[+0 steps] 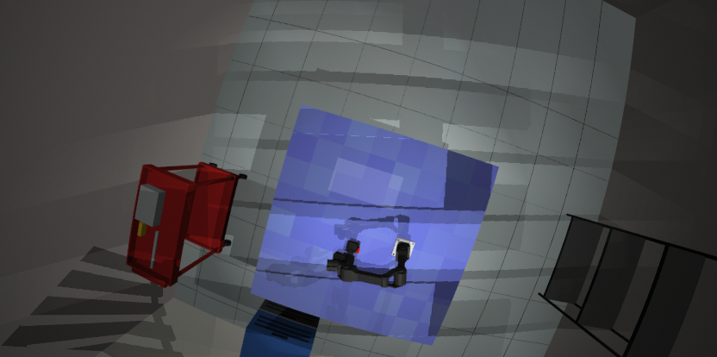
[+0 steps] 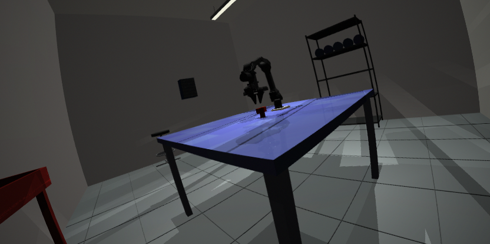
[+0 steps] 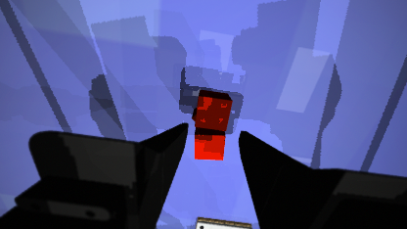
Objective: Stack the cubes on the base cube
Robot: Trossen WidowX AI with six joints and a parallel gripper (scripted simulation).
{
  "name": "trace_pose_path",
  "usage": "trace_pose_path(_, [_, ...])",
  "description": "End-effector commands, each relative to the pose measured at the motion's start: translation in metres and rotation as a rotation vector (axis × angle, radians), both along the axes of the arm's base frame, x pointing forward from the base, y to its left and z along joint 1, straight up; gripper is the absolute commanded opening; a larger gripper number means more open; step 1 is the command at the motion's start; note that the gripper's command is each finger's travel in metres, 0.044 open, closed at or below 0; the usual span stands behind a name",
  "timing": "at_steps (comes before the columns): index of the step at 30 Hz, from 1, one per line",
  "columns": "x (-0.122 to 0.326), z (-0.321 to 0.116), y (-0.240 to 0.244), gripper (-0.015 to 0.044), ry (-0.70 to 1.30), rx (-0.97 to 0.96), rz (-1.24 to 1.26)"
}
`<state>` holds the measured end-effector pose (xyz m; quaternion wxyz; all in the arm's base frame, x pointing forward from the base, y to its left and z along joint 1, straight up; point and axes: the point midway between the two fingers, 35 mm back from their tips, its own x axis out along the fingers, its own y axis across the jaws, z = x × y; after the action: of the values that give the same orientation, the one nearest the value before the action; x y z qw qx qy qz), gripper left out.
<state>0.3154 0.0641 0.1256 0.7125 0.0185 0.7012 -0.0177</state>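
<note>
Two red cubes sit side by side in the wrist view: the farther cube (image 3: 213, 114) is darker and slightly turned, and the nearer cube (image 3: 209, 147) is bright red. A dark strip shows between them; I cannot tell the gap's width. In the exterior view the red top layer (image 2: 261, 109) rests on the narrower base cube (image 2: 262, 115) on the table. The base is mostly hidden from above. My gripper (image 3: 213, 132) (image 2: 257, 102) is open and empty, above the stack, with its fingertips clear of the cubes.
The blue table (image 1: 310, 169) (image 2: 219, 139) carries the arm's white base plate (image 1: 411, 243) (image 3: 222, 225) near the stack. A red cart (image 1: 170, 249) stands left of the table, a blue cabinet (image 1: 277, 337) at its lower edge, and a black shelf rack (image 2: 342, 74) behind.
</note>
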Motion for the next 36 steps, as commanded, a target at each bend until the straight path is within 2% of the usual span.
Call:
trace_pose_path(1, [0.001, 0.008, 0.0, 0.0205, -0.014, 0.003, 0.0])
trace_pose_path(36, [0.001, 0.021, 0.0, 0.0205, -0.014, 0.003, 0.0])
